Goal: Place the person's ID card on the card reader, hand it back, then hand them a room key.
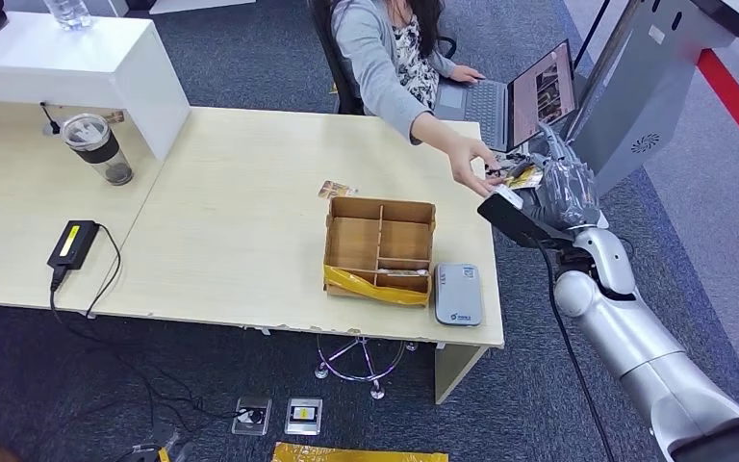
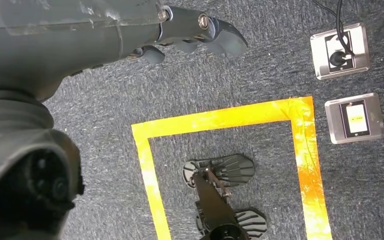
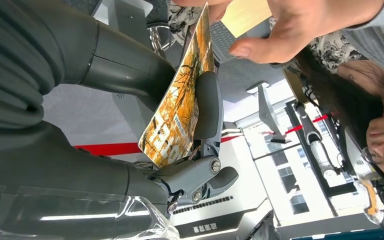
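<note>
Close to the right wrist camera, the right hand pinched an orange patterned card between its thumb and a dark finger. From the head view that hand was raised past the worktop's far right corner, the card at its fingertips. A seated person's hand reached out to it, fingers touching or just beside the card's edge; which, I cannot tell.

Whether this was the ID card or the room key could not be read from its face. A similar card lay on the worktop just behind the box, and the grey reader sat bare beside the box. I judged this a handover step. The next move would call for keeping the card pinched as the person lets go, then taking it toward the reader.

Hanging over the carpet, the left hand held nothing, fingers loosely curled.
</note>
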You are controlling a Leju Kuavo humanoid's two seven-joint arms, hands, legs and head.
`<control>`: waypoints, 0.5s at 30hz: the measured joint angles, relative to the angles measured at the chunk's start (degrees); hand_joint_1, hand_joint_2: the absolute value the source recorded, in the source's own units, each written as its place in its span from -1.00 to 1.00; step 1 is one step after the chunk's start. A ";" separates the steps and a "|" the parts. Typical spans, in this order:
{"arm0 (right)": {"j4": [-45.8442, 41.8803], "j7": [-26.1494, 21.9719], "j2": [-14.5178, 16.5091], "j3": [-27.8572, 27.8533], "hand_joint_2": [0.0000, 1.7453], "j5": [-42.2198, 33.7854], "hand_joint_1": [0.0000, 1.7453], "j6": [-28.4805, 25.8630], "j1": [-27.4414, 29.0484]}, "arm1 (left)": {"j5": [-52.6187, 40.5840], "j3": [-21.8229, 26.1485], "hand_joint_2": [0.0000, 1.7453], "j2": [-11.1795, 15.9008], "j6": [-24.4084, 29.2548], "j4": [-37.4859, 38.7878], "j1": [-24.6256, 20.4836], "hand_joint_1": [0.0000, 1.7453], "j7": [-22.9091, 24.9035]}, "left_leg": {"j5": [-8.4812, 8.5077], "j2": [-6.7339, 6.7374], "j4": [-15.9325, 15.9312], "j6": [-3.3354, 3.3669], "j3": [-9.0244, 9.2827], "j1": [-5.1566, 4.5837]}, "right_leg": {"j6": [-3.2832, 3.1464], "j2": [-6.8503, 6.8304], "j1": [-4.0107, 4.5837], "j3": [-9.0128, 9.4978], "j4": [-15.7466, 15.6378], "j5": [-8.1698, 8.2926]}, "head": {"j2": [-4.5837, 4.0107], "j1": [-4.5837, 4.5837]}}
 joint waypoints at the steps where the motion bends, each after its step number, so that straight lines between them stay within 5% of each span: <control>1: -0.16 0.05 -0.09 -0.05 1.00 -0.12 1.00 0.11 0.09 | -0.03 0.01 -1.00 0.00 -0.01 0.00 0.01 -1.00 0.00 | 0.00 0.00 0.00 0.00 0.00 0.00 | 0.00 0.00 0.00 0.00 0.00 0.00 | 0.00 0.00; 15: -7.80 2.54 -2.40 0.12 1.00 2.33 1.00 6.75 7.90 | 0.40 0.17 -1.00 0.11 -0.03 0.00 1.21 -1.00 -0.84 | -0.01 0.02 -0.01 0.00 0.00 0.00 | 0.00 0.03 0.00 0.00 0.00 0.00 | 0.00 -0.01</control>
